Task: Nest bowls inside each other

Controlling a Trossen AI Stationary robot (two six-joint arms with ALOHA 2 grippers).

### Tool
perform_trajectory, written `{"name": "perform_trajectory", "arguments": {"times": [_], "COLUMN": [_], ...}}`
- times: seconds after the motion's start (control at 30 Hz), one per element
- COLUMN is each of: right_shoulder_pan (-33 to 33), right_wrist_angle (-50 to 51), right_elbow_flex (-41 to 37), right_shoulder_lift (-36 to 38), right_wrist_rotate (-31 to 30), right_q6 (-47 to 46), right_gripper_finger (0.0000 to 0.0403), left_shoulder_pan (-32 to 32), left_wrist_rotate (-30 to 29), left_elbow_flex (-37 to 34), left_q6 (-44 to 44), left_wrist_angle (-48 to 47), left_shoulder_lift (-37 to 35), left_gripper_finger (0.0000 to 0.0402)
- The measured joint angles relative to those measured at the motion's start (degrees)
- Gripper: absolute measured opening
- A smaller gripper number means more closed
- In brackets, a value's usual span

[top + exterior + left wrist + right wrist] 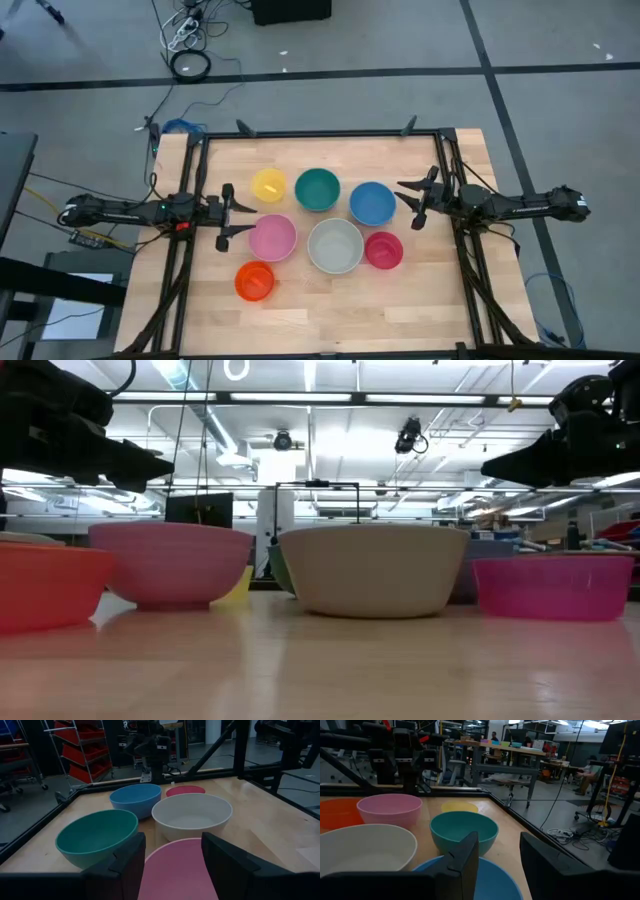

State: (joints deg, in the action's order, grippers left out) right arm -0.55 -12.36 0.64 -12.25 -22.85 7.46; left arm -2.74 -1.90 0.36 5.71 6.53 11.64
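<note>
Seven bowls stand upright and apart on the wooden table (340, 315). Yellow (268, 184), teal (317, 189) and blue (372, 202) form the far row. Light pink (272, 237), grey-white (334, 246) and magenta (384, 250) stand nearer, and orange (254, 281) nearest. My left gripper (227, 215) hovers open just left of the light pink bowl (175, 870), above rim height. My right gripper (420, 200) hovers open just right of the blue bowl (490, 882). Both (160, 463) (490, 470) hang above the bowls in the low view.
Black frame rails (320, 134) run along the table's far edge and both sides, where the arms are mounted. Bare wood lies along the near edge, in front of the orange bowl. Cables (190, 65) lie on the floor beyond the table.
</note>
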Motion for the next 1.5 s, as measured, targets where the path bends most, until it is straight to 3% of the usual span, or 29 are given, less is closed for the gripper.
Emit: {"name": "perform_trajectory", "arguments": {"times": [0.73, 0.87, 1.03, 1.17, 1.43, 1.5], "right_shoulder_pan": [0.0, -0.1, 0.1, 0.1, -0.1, -0.1], "right_wrist_angle": [-0.5, -8.0, -18.6, -20.0, -22.5, -20.4], "right_elbow_flex": [0.0, 0.0, 0.0, 0.0, 0.8, 3.7], "right_shoulder_lift": [0.0, 0.0, 0.0, 0.0, -0.1, -0.7], "right_wrist_rotate": [0.0, 0.4, -0.5, 0.4, 5.2, 5.5], "right_q6": [-0.1, -10.3, -15.4, -19.2, -16.2, -14.7], "right_gripper_finger": [0.0132, 0.0132, 0.0132, 0.0132, 0.0132, 0.0132], "left_shoulder_pan": [0.0, 0.0, 0.0, 0.0, 0.0, 0.0], "left_wrist_rotate": [0.0, 0.0, 0.0, 0.0, 0.0, 0.0], "left_elbow_flex": [0.0, 0.0, 0.0, 0.0, 0.0, 0.0], "left_q6": [0.0, 0.0, 0.0, 0.0, -0.6, -6.9], "left_wrist_angle": [0.0, 0.0, 0.0, 0.0, 1.0, 3.5], "left_shoulder_lift": [0.0, 0.0, 0.0, 0.0, 0.0, 0.0], "left_gripper_finger": [0.0203, 0.0203, 0.0203, 0.0203, 0.0203, 0.0203]}}
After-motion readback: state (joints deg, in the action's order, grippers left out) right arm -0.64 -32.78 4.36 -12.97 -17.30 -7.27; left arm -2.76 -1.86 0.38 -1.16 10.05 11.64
